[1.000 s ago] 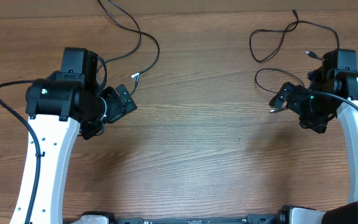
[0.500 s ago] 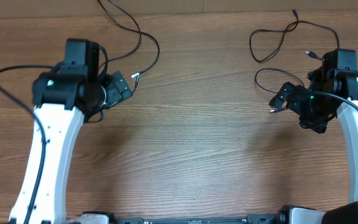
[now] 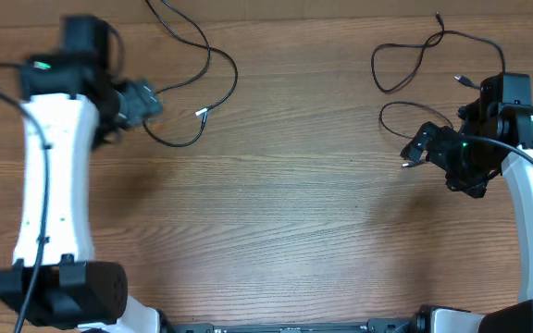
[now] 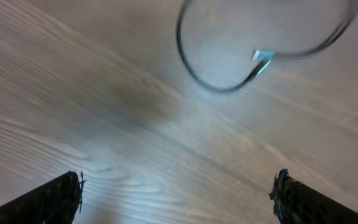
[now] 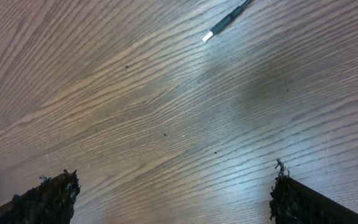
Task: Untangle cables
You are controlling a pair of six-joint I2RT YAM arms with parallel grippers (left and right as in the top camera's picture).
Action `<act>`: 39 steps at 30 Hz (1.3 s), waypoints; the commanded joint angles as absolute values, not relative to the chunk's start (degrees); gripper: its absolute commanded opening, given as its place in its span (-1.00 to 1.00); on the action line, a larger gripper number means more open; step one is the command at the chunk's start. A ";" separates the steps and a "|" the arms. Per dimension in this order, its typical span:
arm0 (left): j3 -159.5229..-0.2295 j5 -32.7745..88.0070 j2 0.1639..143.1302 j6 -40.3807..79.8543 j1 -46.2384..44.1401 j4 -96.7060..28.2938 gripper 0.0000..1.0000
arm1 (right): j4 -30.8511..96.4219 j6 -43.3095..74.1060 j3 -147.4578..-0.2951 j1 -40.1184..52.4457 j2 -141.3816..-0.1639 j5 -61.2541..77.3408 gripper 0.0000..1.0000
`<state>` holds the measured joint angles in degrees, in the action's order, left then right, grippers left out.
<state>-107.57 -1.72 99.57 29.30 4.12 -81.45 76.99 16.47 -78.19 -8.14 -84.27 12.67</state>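
So you've got the wooden worktop (image 3: pixel 285 231) filling the whole overhead view, with the left arm (image 3: pixel 54 185) reaching up the left side and the right arm (image 3: pixel 530 213) coming up the right edge. The left jaws sit near the far-left corner, spread wide with nothing between them. Its wrist view is pretty blurry but shows only bare wood in the gap. Same deal with the right jaws: wide open, empty, hanging over bare wood on the right. The cables lie in two groups, well apart. The left cable (image 3: pixel 236 79) comes in from the far edge, curls round and loops just right of the left jaws, and honestly you can't tell if it touches them. The right cables (image 3: pixel 375 65) lie in loose loops at the far right, one loop running in under the right arm. Smallest bits: a silvery plug (image 3: pixel 202 114) on the left cable's end, and a white-tipped plug (image 3: pixel 403 165) lying just beside the right jaws.
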 commanded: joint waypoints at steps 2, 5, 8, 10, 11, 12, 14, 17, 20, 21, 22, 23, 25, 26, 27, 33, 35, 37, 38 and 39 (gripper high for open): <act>-119.39 -1.93 103.26 25.23 8.64 -85.65 1.00 | 76.73 16.40 -77.82 -7.84 -83.11 12.91 1.00; -118.67 -3.68 105.01 25.26 10.00 -84.82 1.00 | 76.73 16.40 -77.82 -7.84 -83.11 12.91 1.00; -116.92 -4.95 107.77 25.23 10.11 -84.75 1.00 | 76.73 16.40 -77.82 -7.84 -83.11 12.91 1.00; -115.63 -4.91 110.28 25.23 10.11 -84.64 1.00 | 76.73 16.40 -77.82 -7.84 -83.11 12.91 1.00; -115.04 -4.91 111.79 25.23 10.09 -84.31 0.99 | 76.73 16.40 -77.82 -7.84 -83.11 12.91 1.00; -114.54 -4.89 113.10 25.23 10.09 -83.92 1.00 | 76.73 16.40 -77.82 -7.84 -83.11 12.91 1.00; -113.60 -4.84 116.38 25.23 10.11 -82.76 0.99 | 76.73 16.40 -77.82 -7.84 -83.11 12.91 1.00; -113.06 -4.62 121.27 25.17 10.24 -81.73 1.00 | 76.73 16.40 -77.82 -7.84 -83.11 12.91 1.00; -113.06 -1.58 125.40 21.56 10.24 -79.90 0.99 | 76.73 16.40 -77.82 -7.84 -83.11 12.91 1.00; -113.06 -0.75 126.45 20.58 10.22 -79.20 0.99 | 76.73 16.40 -77.82 -7.84 -83.11 12.91 1.00; -113.06 -0.32 127.44 20.53 10.22 -78.59 0.99 | 76.73 16.40 -77.82 -7.84 -83.11 12.91 1.00; -113.06 -0.05 128.33 20.56 10.22 -77.91 1.00 | 76.73 16.40 -77.82 -7.84 -83.11 12.91 1.00; -113.06 -0.01 129.67 20.53 9.96 -76.82 1.00 | 76.73 16.40 -77.82 -7.84 -83.11 12.91 1.00; -113.06 -0.10 130.17 20.53 9.78 -76.34 1.00 | 76.73 16.40 -77.82 -7.84 -83.11 12.91 1.00; -113.06 -0.32 130.82 20.56 9.63 -75.85 0.99 | 76.73 16.40 -77.82 -7.84 -83.11 12.91 1.00; -113.01 -0.56 133.40 21.02 9.43 -72.93 0.98 | 76.73 16.40 -77.82 -7.84 -83.11 12.91 1.00; -112.97 -0.64 133.78 20.99 9.43 -71.44 0.96 | 76.73 16.40 -77.82 -7.84 -83.11 12.91 1.00; -112.97 -0.60 133.84 21.02 9.41 -69.54 0.86 | 76.73 16.40 -77.82 -7.84 -83.11 12.91 1.00; -112.97 -0.60 133.84 21.02 9.34 -68.51 0.82 | 76.73 16.40 -77.82 -7.84 -83.11 12.91 1.00; -112.97 -0.60 133.84 21.02 9.23 -67.46 0.81 | 76.73 16.40 -77.82 -7.84 -83.11 12.91 1.00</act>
<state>-113.10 -1.08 132.97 21.87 10.11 -69.17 77.01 16.45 -78.17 -8.14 -84.27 12.67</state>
